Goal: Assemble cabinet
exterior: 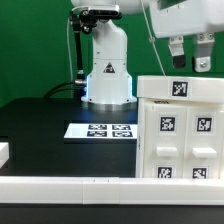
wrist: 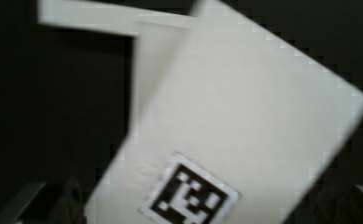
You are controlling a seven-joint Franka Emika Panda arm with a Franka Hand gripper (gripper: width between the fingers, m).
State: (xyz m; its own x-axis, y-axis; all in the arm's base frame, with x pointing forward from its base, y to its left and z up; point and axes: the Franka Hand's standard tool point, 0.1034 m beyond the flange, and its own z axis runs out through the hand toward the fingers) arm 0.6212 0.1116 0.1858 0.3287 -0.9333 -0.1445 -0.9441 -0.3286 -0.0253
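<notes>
The cabinet (exterior: 182, 135) is a large white box at the exterior view's right, with several black-and-white tags on its front and one on its upper slab (exterior: 180, 88). My gripper (exterior: 190, 58) hangs just above the cabinet's top, apart from it, open and holding nothing. In the wrist view a tilted white face of the cabinet (wrist: 231, 110) fills most of the picture, with one tag (wrist: 196, 195) between my dark fingertips (wrist: 50, 205). More of the cabinet shows at the wrist view's upper left, behind that face.
The marker board (exterior: 103, 130) lies on the black table left of the cabinet. The robot's white base (exterior: 108, 70) stands behind it. A white rail (exterior: 60, 186) runs along the front edge, and a small white piece (exterior: 4, 152) shows at the far left.
</notes>
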